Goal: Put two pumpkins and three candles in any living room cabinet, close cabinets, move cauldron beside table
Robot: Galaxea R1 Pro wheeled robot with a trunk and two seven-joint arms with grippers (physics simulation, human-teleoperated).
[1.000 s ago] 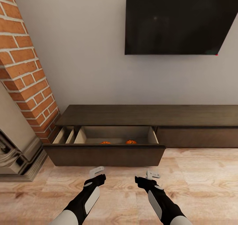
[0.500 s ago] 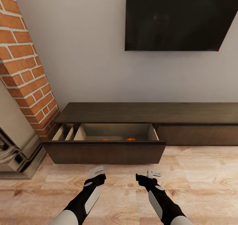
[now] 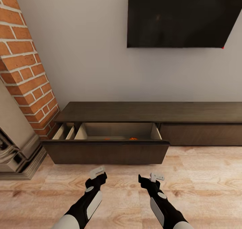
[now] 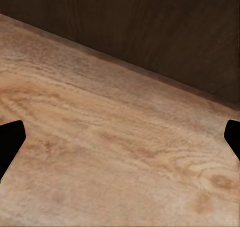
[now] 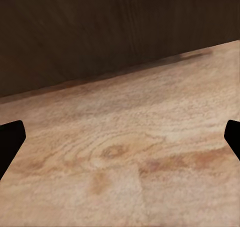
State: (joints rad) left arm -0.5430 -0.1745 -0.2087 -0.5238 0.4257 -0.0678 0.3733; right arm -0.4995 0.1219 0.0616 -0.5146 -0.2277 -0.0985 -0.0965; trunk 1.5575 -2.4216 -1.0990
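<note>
Ahead: cabinet drawer open, pumpkins inside.

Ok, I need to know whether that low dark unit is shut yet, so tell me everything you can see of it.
The cabinet is a long, low, dark-brown wooden unit standing on the wood floor against the pale wall, its left end by the brick column. Its fronts are flat and handleless. The left drawer is pulled out, showing pale wood insides with dividers; a bit of orange peeks above its front. The right-hand front looks shut.
</note>
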